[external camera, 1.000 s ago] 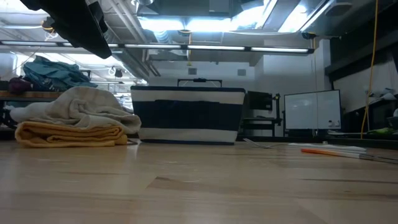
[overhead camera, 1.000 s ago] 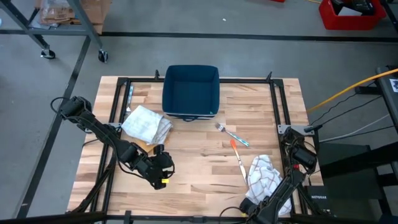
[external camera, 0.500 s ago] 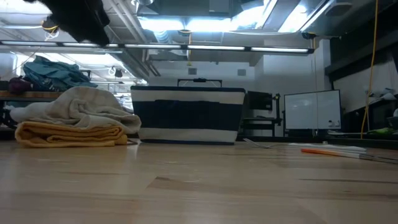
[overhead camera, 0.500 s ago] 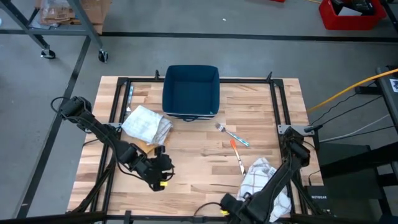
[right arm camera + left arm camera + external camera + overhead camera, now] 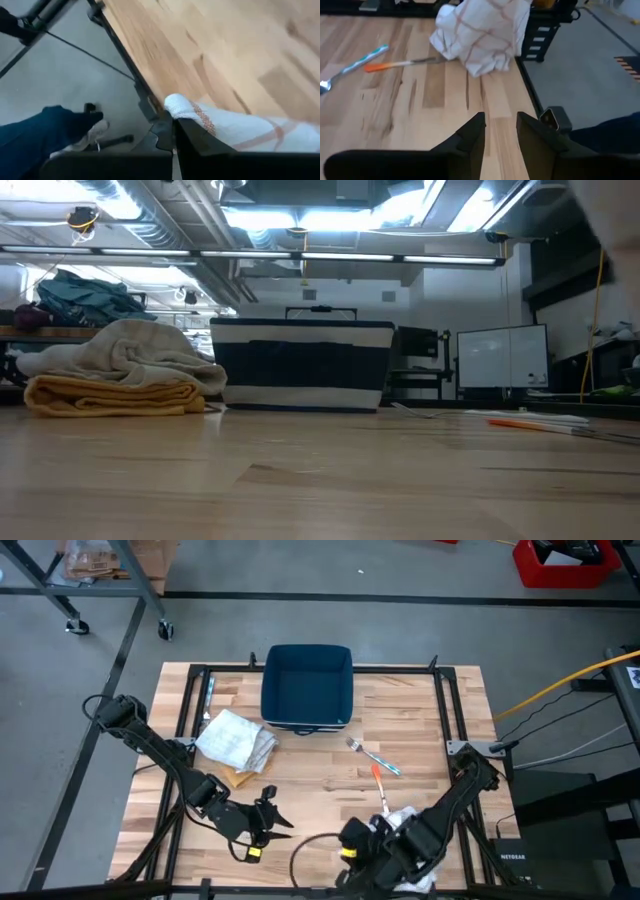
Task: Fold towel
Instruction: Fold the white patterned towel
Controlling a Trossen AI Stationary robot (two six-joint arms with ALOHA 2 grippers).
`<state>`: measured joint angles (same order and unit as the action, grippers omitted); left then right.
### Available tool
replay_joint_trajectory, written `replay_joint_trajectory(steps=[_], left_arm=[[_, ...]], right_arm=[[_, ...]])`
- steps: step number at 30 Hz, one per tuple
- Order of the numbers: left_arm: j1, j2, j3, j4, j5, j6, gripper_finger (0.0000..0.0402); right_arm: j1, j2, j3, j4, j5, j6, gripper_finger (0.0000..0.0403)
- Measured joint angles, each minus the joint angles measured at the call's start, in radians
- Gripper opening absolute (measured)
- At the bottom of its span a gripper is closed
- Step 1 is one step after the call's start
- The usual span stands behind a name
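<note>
Folding has barely begun: the right gripper point(image 5: 174, 131), jaws clamped on the crumpled towel point(image 5: 403, 821) at the desk's near edge, while the left gripper point(image 5: 500, 131), jaws partly open, holds nothing.

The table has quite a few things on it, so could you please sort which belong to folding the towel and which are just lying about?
Belonging to the job:
- checked towel, pinched in the shut right gripper
- left gripper, open over bare wood

Lying about:
- folded towels
- dark blue bin
- fork
- orange-handled utensil
</note>
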<state>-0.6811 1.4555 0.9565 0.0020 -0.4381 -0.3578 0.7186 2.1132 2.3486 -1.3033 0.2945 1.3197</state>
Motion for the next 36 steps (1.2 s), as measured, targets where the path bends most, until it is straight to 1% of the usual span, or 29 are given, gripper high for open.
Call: replay_joint_trajectory(steps=[5, 11, 17, 23, 28, 31, 36], left_arm=[[0.007, 0.000, 0.000, 0.018, 0.000, 0.040, 0.0120], [0.014, 0.000, 0.000, 0.013, 0.000, 0.021, 0.0152], [0.028, 0.000, 0.000, 0.010, -0.001, 0.023, 0.0176], [0.071, 0.000, 0.000, 0.016, -0.010, 0.014, 0.0180], [0.096, 0.000, 0.000, 0.078, -0.011, 0.036, 0.0180], [0.102, 0.000, 0.000, 0.096, -0.009, 0.060, 0.0180], [0.098, 0.000, 0.000, 0.093, 0.066, 0.083, 0.0180]], right_arm=[[-0.058, -0.018, 0.007, 0.070, 0.027, -0.151, 0.0010], [-0.132, -0.039, 0.006, 0.176, 0.036, -0.374, 0.0007], [-0.198, -0.075, 0.008, 0.270, 0.035, -0.529, 0.0006], [-0.231, -0.093, 0.008, 0.355, 0.027, -0.634, 0.0009], [-0.237, -0.111, 0.006, 0.378, 0.028, -0.718, 0.0006], [-0.241, -0.131, 0.006, 0.379, 0.054, -0.728, 0.0008], [-0.242, -0.169, 0.007, 0.386, 0.114, -0.782, 0.0006]])
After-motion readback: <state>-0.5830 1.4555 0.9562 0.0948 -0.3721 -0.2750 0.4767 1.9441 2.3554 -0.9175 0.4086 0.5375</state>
